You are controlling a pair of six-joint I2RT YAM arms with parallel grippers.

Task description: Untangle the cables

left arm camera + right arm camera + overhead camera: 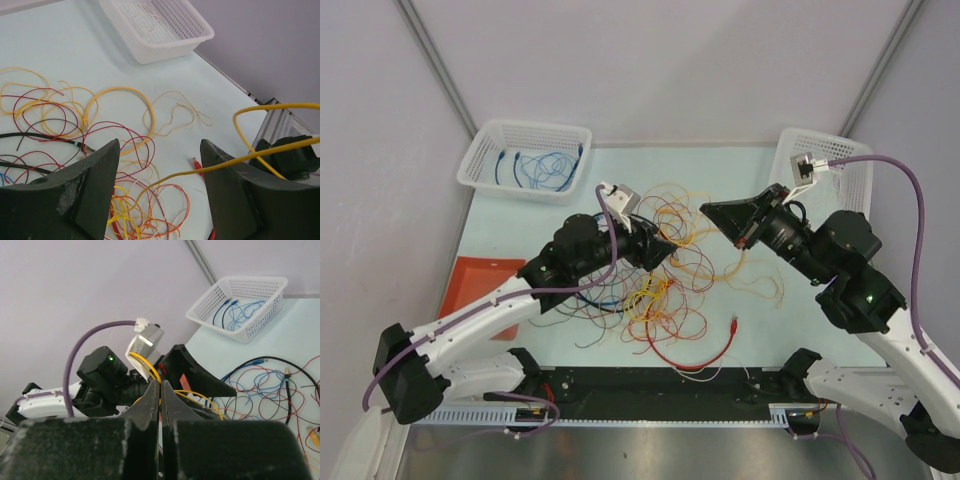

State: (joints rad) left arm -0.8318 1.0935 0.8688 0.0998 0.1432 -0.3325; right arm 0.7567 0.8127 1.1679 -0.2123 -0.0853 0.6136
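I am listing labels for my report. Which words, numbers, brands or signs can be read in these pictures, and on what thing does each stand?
None: no text can be read.
The baskets, the cables and the orange tray show no writing.
The green light on the left arm is only a lamp.

The counter (720, 165) is seen steeply from above, from its 6 o'clock edge. The left wrist view is taken close over the cables (127, 131), faced toward the right basket (165, 50) (1 o'clock overhead). The right wrist view is aimed across at the left arm (100, 375) and the left basket (260, 320) at 11 o'clock. The cables are shared by all three.
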